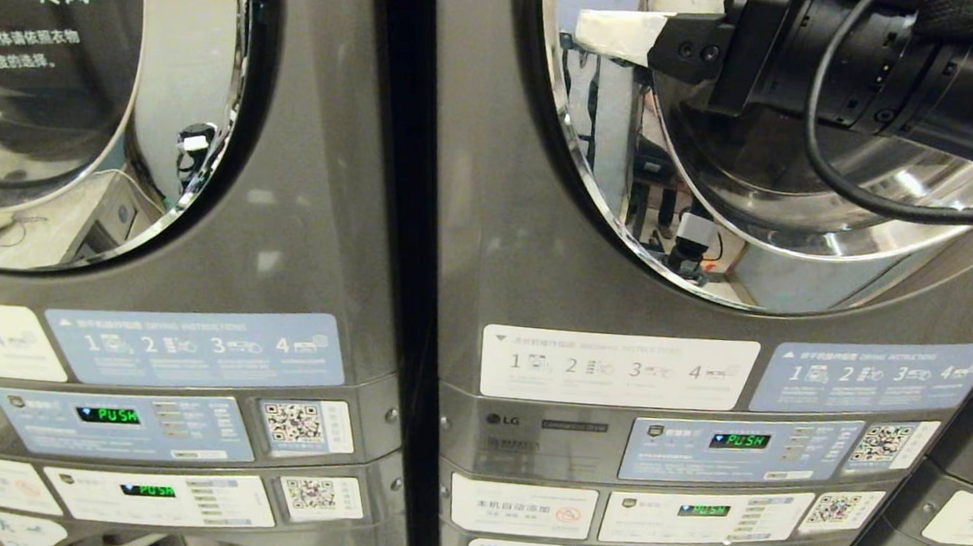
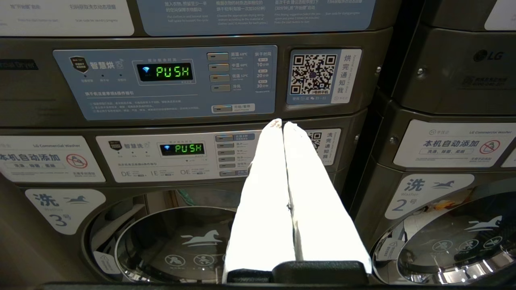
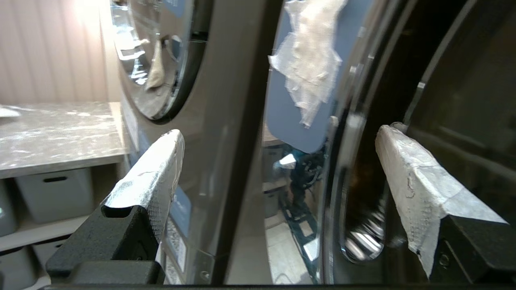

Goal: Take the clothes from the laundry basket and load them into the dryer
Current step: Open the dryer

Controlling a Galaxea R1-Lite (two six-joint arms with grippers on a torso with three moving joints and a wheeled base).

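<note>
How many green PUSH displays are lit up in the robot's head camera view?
4. Left machine: upper panel display and the one below it. Right machine: upper panel display and the one below it. Others may lie outside the frame.

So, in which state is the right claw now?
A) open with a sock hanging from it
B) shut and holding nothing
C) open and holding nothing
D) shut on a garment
C: in the right wrist view the right claw has its taped fingers wide apart, nothing between them, at the dryer door.
</note>
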